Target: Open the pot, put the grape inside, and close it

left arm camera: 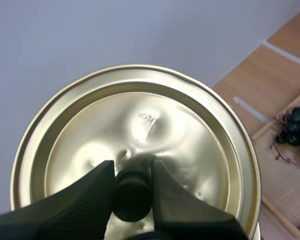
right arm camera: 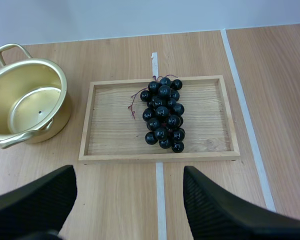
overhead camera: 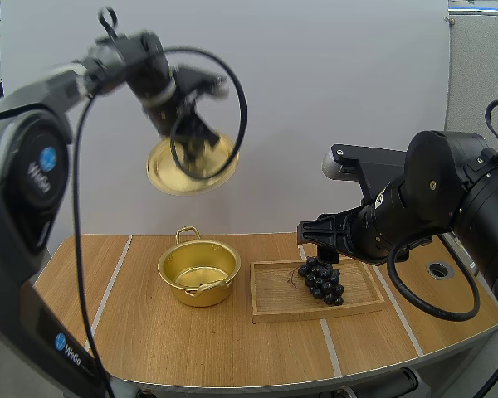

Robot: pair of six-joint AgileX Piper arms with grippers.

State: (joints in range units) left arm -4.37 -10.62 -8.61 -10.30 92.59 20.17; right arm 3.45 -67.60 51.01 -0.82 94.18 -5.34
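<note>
On the wooden table (overhead camera: 232, 348), the tray (overhead camera: 275, 308) lies at 3 o'clock of the pot (overhead camera: 198, 272), just beside it and apart. The tray holds one bunch of dark grapes (overhead camera: 321, 279), lying about its middle with the stem end toward 12 o'clock. The pot stands upright and uncovered, and its bare golden bottom shows inside. Its handles sit at roughly 12 and 6 o'clock.

The right gripper (overhead camera: 319, 242) hangs over the near side of the tray, well clear of the grapes. In the right wrist view its fingers (right arm camera: 210, 200) stand wide apart with nothing between them.

Farther back and high above the table, at about 12 o'clock of the pot, the left gripper (left arm camera: 132, 170) has its fingertips pinched on the black knob (left arm camera: 132, 192) of the golden lid (overhead camera: 191, 170). The lid is steeply tilted, knob side toward the high camera.
</note>
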